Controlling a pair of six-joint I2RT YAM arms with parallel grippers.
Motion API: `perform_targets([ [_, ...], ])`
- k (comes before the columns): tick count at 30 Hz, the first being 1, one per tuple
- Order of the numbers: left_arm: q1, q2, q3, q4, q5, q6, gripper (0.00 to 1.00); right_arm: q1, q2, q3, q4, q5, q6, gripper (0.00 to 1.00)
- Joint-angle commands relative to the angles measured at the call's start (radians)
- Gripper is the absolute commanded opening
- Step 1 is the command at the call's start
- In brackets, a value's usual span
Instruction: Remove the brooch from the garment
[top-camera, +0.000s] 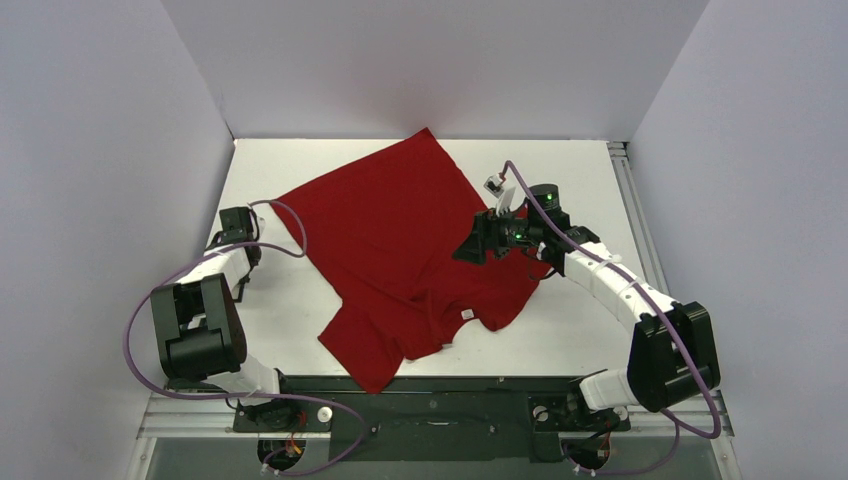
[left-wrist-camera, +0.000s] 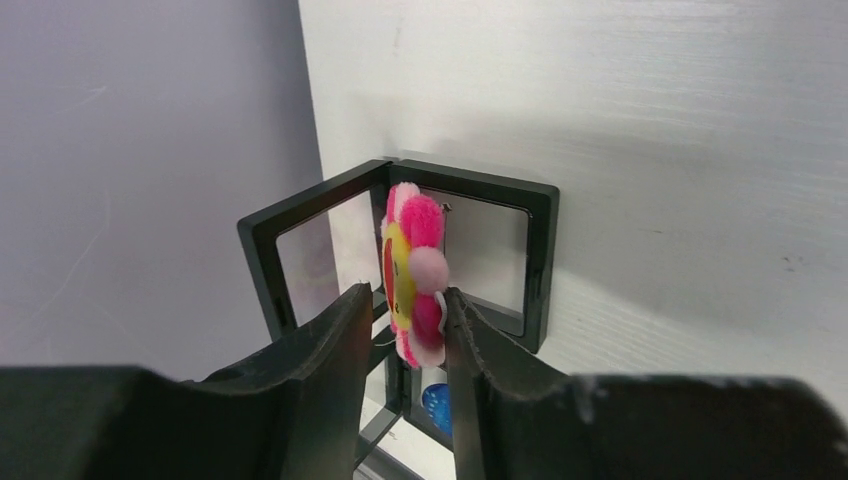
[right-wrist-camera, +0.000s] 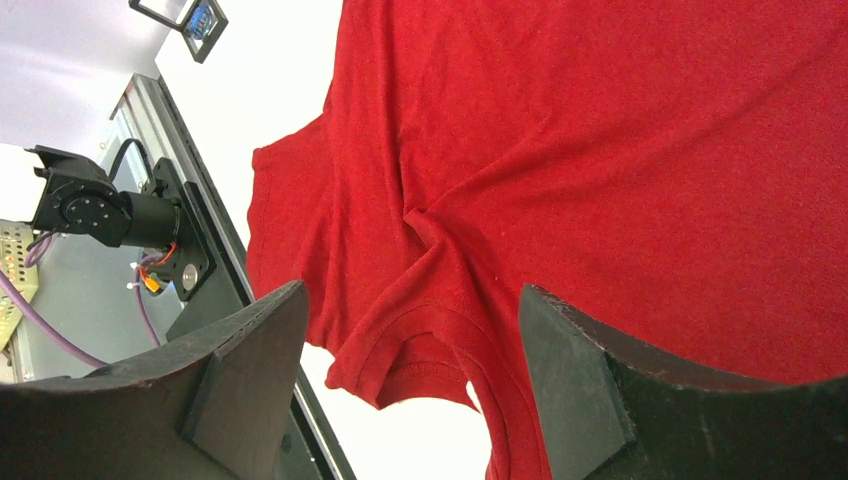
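The brooch (left-wrist-camera: 415, 270), pink petals round a yellow centre, stands on edge between the fingertips of my left gripper (left-wrist-camera: 405, 310), which is opening around it. It hangs just above an open black display box (left-wrist-camera: 500, 240) by the left wall. In the top view my left gripper (top-camera: 235, 228) is at the table's left edge, off the garment, and the brooch is too small to see. The garment (top-camera: 400, 230), a dark-red T-shirt, lies spread and rumpled mid-table. My right gripper (top-camera: 470, 248) is open and empty, hovering over the shirt's right side near the neckline (right-wrist-camera: 470, 350).
The black box holds a small blue disc (left-wrist-camera: 437, 405) and also shows in the right wrist view (right-wrist-camera: 195, 18). A white tag (top-camera: 467, 314) sits at the shirt's neck. White walls close the left, back and right. A black base rail (top-camera: 440, 400) runs along the near edge.
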Motion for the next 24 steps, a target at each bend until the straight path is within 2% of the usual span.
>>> perform_targets([
  [1, 0.004, 0.003, 0.019, -0.036, 0.059, -0.019, 0.31, 0.012, 0.011, 0.045, 0.012, 0.001, -0.028, 0.72],
  [13, -0.007, 0.009, 0.025, -0.085, 0.094, -0.037, 0.37, 0.035, 0.019, 0.058, -0.004, 0.007, -0.053, 0.72],
  [17, -0.006, -0.003, 0.035, -0.11, 0.12, -0.045, 0.48, 0.044, 0.013, 0.062, -0.02, 0.013, -0.071, 0.72],
  [18, -0.006, -0.006, 0.036, -0.115, 0.13, -0.046, 0.57, 0.047, 0.012, 0.065, -0.027, 0.015, -0.077, 0.72],
  [21, -0.007, -0.015, 0.05, -0.141, 0.15, -0.046, 0.64, 0.051, 0.013, 0.071, -0.041, 0.018, -0.086, 0.72],
  [22, -0.007, -0.017, 0.053, -0.148, 0.16, -0.045, 0.71, 0.052, 0.013, 0.074, -0.044, 0.019, -0.088, 0.72],
  [24, -0.007, -0.022, 0.064, -0.169, 0.182, -0.045, 0.8, 0.052, 0.014, 0.077, -0.05, 0.021, -0.092, 0.72],
])
